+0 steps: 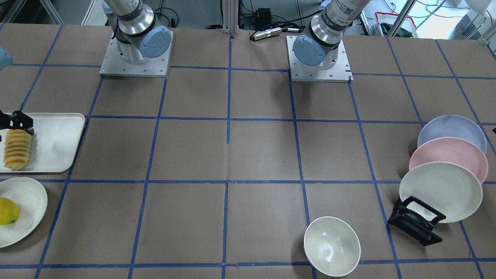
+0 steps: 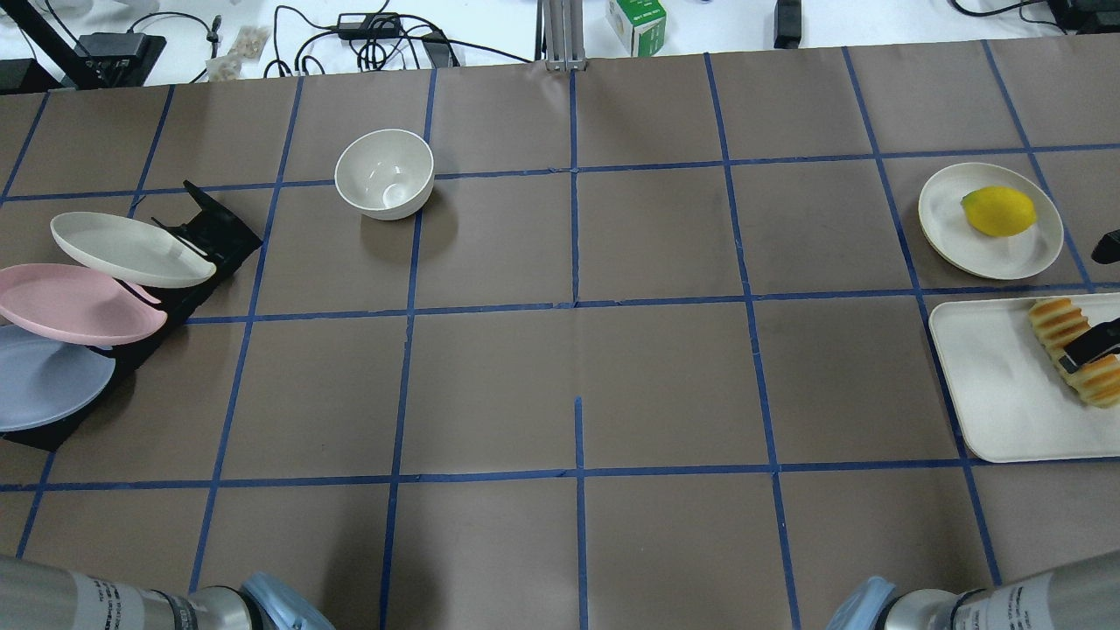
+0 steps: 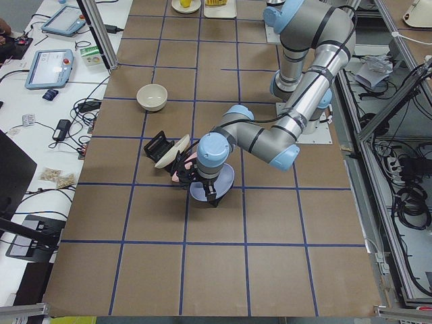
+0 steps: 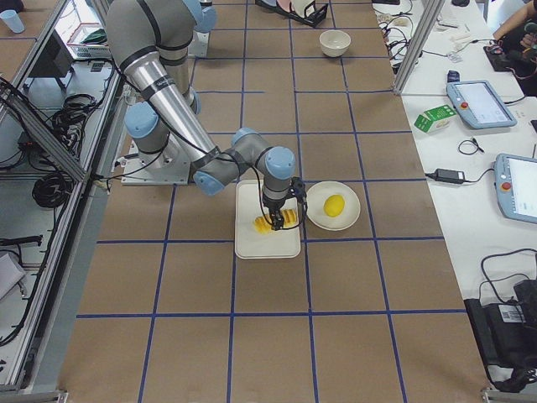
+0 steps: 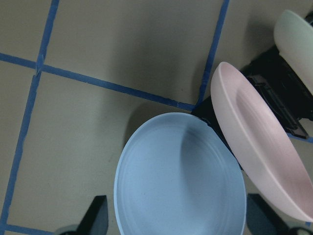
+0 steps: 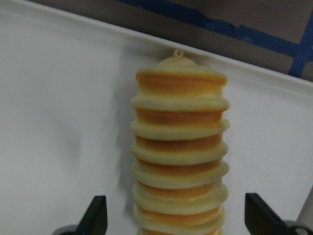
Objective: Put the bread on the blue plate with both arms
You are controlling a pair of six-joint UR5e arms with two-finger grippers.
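The bread (image 6: 178,147), a ridged orange loaf, lies on a white tray (image 1: 58,143); it also shows in the front view (image 1: 17,149) and the overhead view (image 2: 1072,346). My right gripper (image 6: 178,218) is open just above the loaf's middle, one finger (image 6: 95,215) on each side. The blue plate (image 5: 181,181) leans at the end of a black rack (image 1: 416,221), behind the pink plate (image 5: 254,152). My left gripper (image 5: 178,218) is open over the blue plate, with its fingers (image 5: 95,215) outside the rim on both sides. The blue plate also shows in the overhead view (image 2: 48,376).
A cream-white plate (image 1: 440,190) leans at the front of the rack. A white bowl (image 1: 332,246) stands near it. A lemon (image 1: 7,210) sits on a white plate (image 1: 29,217) beside the tray. Brown table with blue tape lines.
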